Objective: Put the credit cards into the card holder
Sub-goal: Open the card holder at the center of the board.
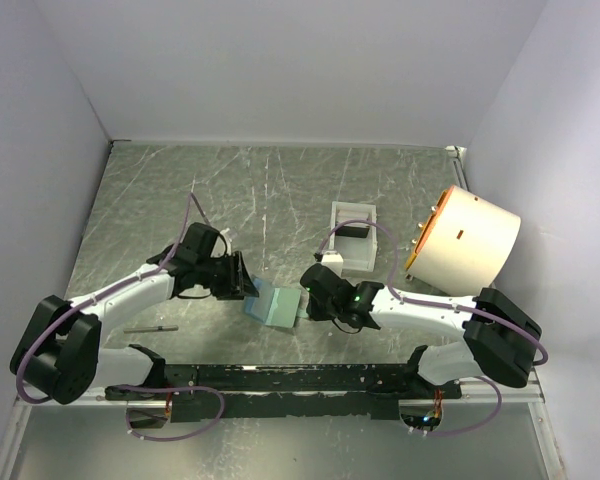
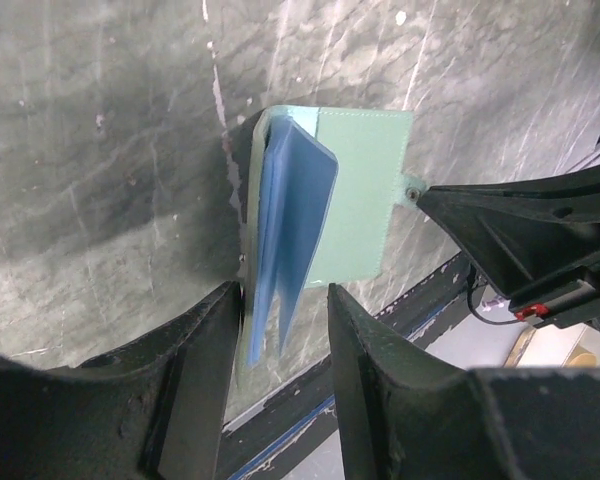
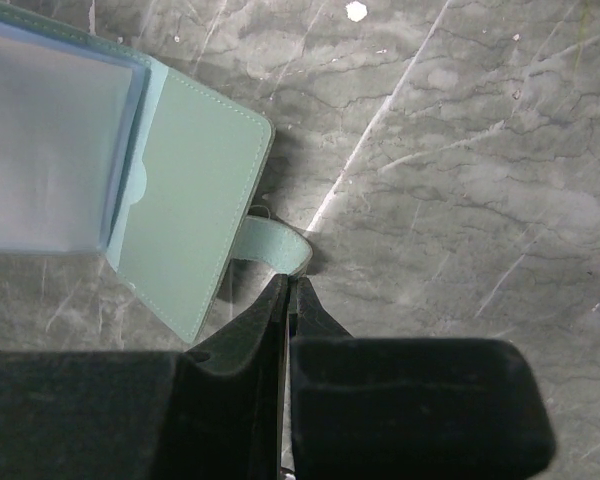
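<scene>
The card holder (image 1: 275, 306), a sage-green wallet, lies open on the table between the two grippers, its pale blue sleeves (image 2: 292, 215) standing up. My left gripper (image 1: 242, 276) is open, and in its wrist view (image 2: 285, 295) the sleeves' lower edge sits between its fingers. My right gripper (image 1: 310, 300) is shut on the tip of the holder's snap strap (image 3: 276, 250), as its wrist view (image 3: 292, 285) shows. It also shows in the left wrist view (image 2: 520, 230) at the strap. I cannot make out any credit cards for certain; something dark lies in the white tray (image 1: 355, 238).
A large cream cylinder (image 1: 468, 240) with an orange rim lies on its side at the right, by the right arm. A thin dark flat item (image 1: 150, 328) lies near the left arm. A black bar (image 1: 280, 378) runs along the near edge.
</scene>
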Controlling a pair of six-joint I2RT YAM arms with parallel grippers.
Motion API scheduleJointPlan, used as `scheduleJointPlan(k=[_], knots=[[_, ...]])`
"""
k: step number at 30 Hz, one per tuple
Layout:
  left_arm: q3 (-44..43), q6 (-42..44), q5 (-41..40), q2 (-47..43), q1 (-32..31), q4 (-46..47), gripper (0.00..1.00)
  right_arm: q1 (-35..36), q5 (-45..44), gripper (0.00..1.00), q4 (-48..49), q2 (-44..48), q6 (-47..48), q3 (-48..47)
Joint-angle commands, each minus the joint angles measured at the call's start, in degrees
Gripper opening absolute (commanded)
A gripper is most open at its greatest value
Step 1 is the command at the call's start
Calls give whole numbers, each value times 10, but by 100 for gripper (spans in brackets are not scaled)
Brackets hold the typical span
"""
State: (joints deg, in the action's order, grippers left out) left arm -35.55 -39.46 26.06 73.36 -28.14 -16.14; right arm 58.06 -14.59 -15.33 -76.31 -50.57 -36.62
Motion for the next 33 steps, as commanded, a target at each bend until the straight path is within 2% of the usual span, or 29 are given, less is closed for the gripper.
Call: scheduleJointPlan(k=[1, 23, 29, 33], knots=[[-26, 3, 10, 6, -5, 3, 50, -3, -8, 0, -4, -1, 2, -12], [-1, 4, 30, 23, -6, 50, 29, -2, -5, 0, 2, -7, 3, -10], [24, -16, 67, 15, -6, 93, 30, -3, -3, 0, 6, -9, 2, -6], [26, -14, 56, 16, -6, 92, 31, -3, -2, 0, 5, -8, 1, -6]])
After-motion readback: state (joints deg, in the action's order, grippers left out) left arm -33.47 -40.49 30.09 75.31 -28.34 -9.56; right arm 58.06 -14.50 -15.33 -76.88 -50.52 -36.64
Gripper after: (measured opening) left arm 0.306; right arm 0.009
